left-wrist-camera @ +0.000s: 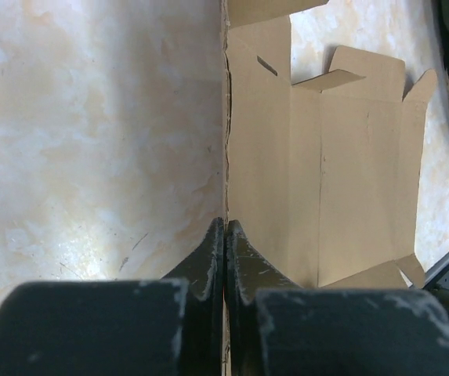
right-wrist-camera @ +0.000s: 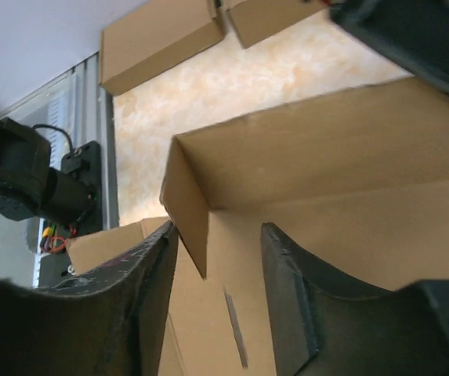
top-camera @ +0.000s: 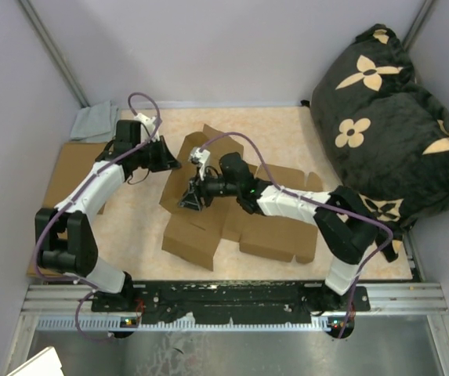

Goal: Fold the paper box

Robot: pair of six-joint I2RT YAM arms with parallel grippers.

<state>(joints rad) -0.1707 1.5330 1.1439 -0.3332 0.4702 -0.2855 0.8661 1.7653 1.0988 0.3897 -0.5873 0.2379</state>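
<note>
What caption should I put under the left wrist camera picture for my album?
Left claw pinches the edge of the brown paper box, pale marbled table beside it.

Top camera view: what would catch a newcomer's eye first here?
A big brown die-cut cardboard sheet, partly folded, sprawls across the marbled table, the left gripper pinching a raised edge. At the right edge slumps a large black cushion with cream flowers.

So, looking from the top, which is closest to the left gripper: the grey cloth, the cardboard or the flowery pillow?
1. Cardboard, in the middle, pinched by the left gripper.
2. Grey cloth, back left corner.
3. Flowery pillow, far right.
</note>
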